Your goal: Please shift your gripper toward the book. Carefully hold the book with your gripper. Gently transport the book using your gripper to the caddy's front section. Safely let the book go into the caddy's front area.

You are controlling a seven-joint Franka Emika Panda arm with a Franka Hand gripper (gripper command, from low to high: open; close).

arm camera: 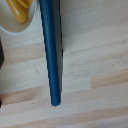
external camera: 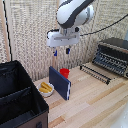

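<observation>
White boxy gripper [external camera: 61, 51] w/ blue-tipped fingers hung spread, empty, directly above the thin navy book [external camera: 60, 83] standing upright on edge. Approach step; next prob. descend straight, pinch book, then carry to black fabric caddy [external camera: 20, 97].

I count one thin navy-blue book [external camera: 60, 83], one black fabric caddy [external camera: 20, 97], one red cup [external camera: 64, 73], one white bowl [external camera: 46, 89] of yellow food, one dark toaster oven [external camera: 112, 55].
</observation>
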